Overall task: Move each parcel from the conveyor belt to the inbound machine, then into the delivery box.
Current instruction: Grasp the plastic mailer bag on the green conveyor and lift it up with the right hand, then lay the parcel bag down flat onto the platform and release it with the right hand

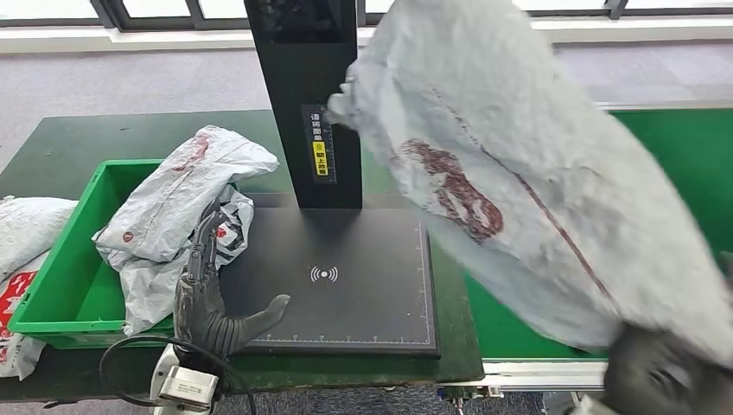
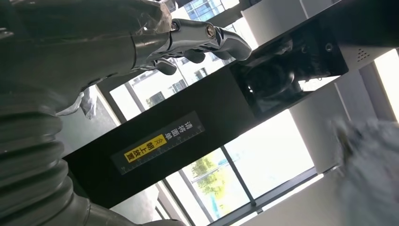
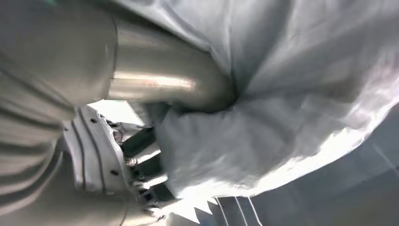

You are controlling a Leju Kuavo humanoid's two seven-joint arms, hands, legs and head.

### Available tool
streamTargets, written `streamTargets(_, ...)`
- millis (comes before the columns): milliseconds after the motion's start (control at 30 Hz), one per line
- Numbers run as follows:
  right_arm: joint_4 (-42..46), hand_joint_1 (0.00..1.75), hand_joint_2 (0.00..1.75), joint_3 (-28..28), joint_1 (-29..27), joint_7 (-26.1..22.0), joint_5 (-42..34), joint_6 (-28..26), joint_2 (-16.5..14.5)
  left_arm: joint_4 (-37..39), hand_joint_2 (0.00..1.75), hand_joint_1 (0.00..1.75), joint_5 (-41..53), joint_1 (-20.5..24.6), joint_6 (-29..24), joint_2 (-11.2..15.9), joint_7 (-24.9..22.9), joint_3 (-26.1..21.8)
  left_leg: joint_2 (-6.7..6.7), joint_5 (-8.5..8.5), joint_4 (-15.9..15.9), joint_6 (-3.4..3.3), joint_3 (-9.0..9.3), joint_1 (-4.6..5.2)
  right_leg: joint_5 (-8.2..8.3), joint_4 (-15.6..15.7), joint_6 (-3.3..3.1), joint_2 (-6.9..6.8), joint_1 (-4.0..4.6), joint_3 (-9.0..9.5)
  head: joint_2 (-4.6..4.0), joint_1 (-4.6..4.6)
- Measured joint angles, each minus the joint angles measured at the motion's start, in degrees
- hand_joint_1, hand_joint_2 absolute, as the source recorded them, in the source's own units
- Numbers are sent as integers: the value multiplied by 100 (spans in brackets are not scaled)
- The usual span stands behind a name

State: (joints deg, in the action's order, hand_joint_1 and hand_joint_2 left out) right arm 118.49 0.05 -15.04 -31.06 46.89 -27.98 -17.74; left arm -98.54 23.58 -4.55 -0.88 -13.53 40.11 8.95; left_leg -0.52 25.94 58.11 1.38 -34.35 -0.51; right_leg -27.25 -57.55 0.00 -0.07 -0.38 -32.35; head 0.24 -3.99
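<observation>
A large grey parcel bag point(image 1: 536, 181) with a dark red mark hangs in the air over the conveyor belt point(image 1: 683, 164) and the right edge of the black scanner plate point(image 1: 346, 277); my right hand point(image 1: 661, 376) grips it from below. In the right wrist view the thumb and fingers point(image 3: 150, 165) pinch the grey bag point(image 3: 263, 122). My left hand point(image 1: 212, 303) stands open at the plate's near left corner, beside another grey parcel point(image 1: 177, 207) that lies over the rim of the green box point(image 1: 65, 259). The left wrist view shows its fingers point(image 2: 207, 40) spread, holding nothing.
The machine's black post point(image 1: 307, 95) rises behind the plate, carrying a yellow label point(image 2: 143, 150). More parcels point(image 1: 22, 251) lie left of the green box. A cable loop point(image 1: 130, 372) hangs at the table's front edge. Windows run along the back wall.
</observation>
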Motion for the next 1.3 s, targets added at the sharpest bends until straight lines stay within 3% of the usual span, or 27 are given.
streamTargets(67,-860,175,175,40,269,288,-252,761,74,-22,175,0,-7,-24,-8,0,-1,2,0,-8,0,-7,14,0,2,0,-1,-4,-2,-5,-1,1)
streamTargets(267,-2522,175,175,71,793,654,-547,1890,212,-21,175,0,-72,-65,-10,5,0,3,42,-38,1,-5,15,-1,12,-1,-3,-47,3,-8,-1,1)
streamTargets(867,-4728,175,175,84,1460,966,-467,2435,374,145,175,0,-143,-10,-3,43,5,53,38,-30,1,0,9,0,8,-1,-6,-42,2,-20,-2,1)
streamTargets(933,-4787,157,175,82,1490,917,-501,2415,380,154,175,0,-144,-10,-11,47,7,62,38,-30,1,0,9,0,8,-1,-6,-42,2,-21,-2,1)
streamTargets(967,-4804,135,175,82,1503,892,-522,2403,381,157,175,0,-144,-10,-15,48,7,63,38,-30,1,0,9,0,8,-1,-6,-41,2,-21,-2,1)
streamTargets(1000,-4816,92,175,82,1516,871,-537,2394,383,159,175,0,-144,-10,-17,49,7,64,37,-30,1,0,9,0,8,-1,-6,-41,2,-21,-1,1)
streamTargets(1067,-4837,22,175,82,1533,826,-564,2385,386,164,175,0,-144,-10,-18,50,7,66,37,-30,1,0,9,0,8,-1,-6,-40,2,-21,-1,1)
streamTargets(1100,-4848,0,175,82,1539,799,-570,2381,386,168,131,0,-144,-9,-19,50,6,67,37,-30,1,0,8,0,8,-1,-6,-40,2,-21,-1,1)
streamTargets(1200,-4890,0,175,82,1571,672,-590,2348,386,172,0,0,-140,-5,-38,50,-9,72,37,-30,1,0,8,0,8,-1,-6,-40,2,-22,0,1)
streamTargets(1300,-4907,0,175,84,1603,348,-897,2535,384,189,0,0,-122,-4,-83,51,-42,84,37,-30,1,0,8,0,8,-1,-6,-40,2,-22,-2,1)
